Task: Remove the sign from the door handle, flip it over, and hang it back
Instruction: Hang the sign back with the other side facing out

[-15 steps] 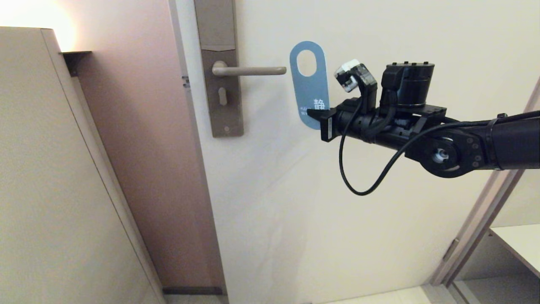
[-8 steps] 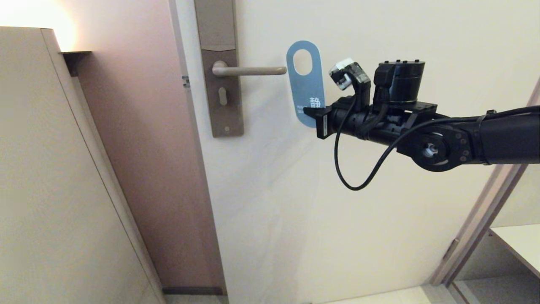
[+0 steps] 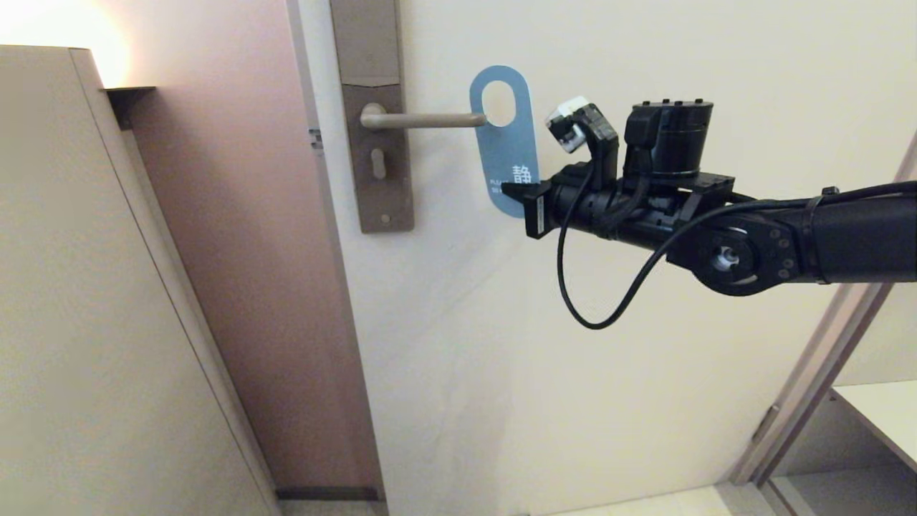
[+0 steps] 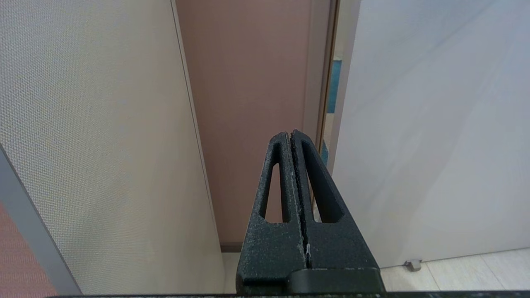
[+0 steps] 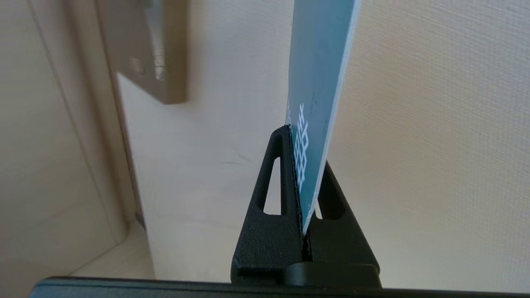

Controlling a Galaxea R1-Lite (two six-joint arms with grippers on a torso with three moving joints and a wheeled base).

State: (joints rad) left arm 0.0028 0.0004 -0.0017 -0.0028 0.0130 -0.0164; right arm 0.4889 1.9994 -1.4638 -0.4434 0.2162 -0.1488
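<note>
The sign (image 3: pixel 503 143) shows its blue face, with white writing near its lower end (too small to read). It stands almost upright, pinched at its lower edge by the right hand (image 3: pixel 517 192), so most of the card sticks up above the hand. In the right wrist view the two black fingers (image 5: pixel 273 198) are closed tight on the sign (image 5: pixel 319 82), one on each face.

The oval hole sits at the top of the sign, up and away from the hand. The free end of the door handle (image 3: pixel 423 120) reaches the hole's edge, and its tip seems to be just at or inside the hole. The handle's plate (image 3: pixel 380 165), with a keyhole, is farther off on the pale door (image 3: pixel 573 401).

The left hand (image 4: pixel 293 138) is down low, away from the door handle, with its fingers pressed together and nothing between them.
</note>
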